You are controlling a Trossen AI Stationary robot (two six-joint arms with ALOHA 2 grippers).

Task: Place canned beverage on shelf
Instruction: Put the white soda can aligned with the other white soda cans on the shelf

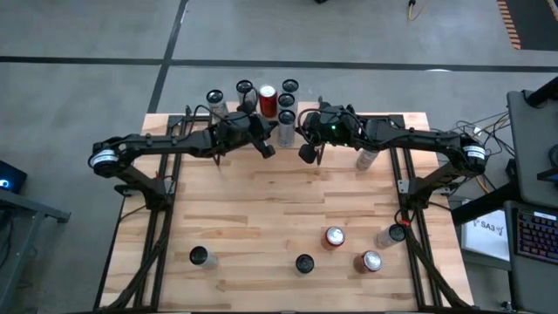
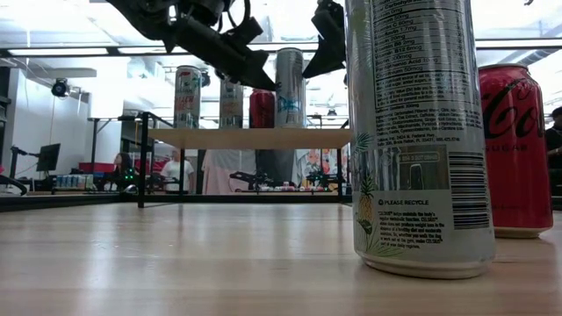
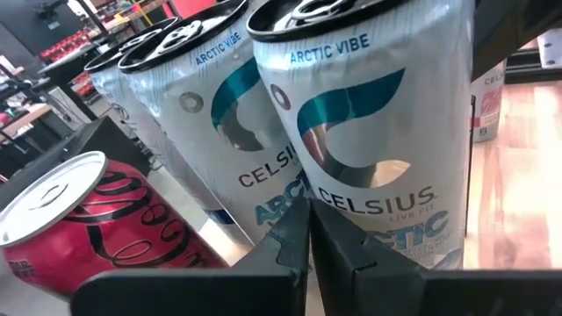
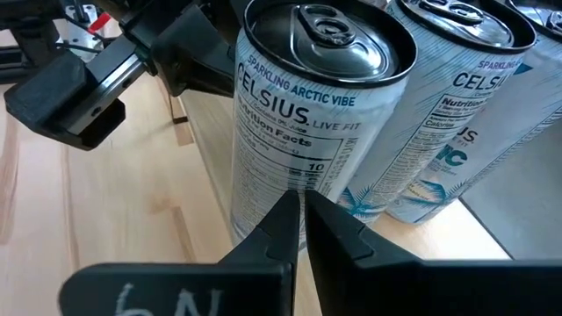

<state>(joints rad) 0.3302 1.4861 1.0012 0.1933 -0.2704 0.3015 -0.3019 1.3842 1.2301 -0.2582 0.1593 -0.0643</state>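
From overhead I see both arms reaching in toward the far edge of the counter (image 1: 261,218), meeting at the shelf (image 2: 255,138), which stands on thin black legs at that edge. My left hand (image 1: 264,148) is clenched with nothing in it, its fingers pressed together and pointing at the nearest silver Celsius can (image 3: 369,132), which fills the left wrist view with a second like it just behind and a red can (image 3: 83,219) beside them. My right hand (image 1: 307,153) is clenched and empty too, its fingertips closed right in front of the same silver can from the other side, and in the right wrist view I can see the left arm's dark body (image 4: 79,88) beyond it. In the low view the shelf top carries a row of upright cans, the red one among the silver ones. Other cans wait near the front of the counter: a tall silver can with a pineapple print (image 2: 417,132) close to the low camera and a red cola can (image 2: 516,149) beside it.
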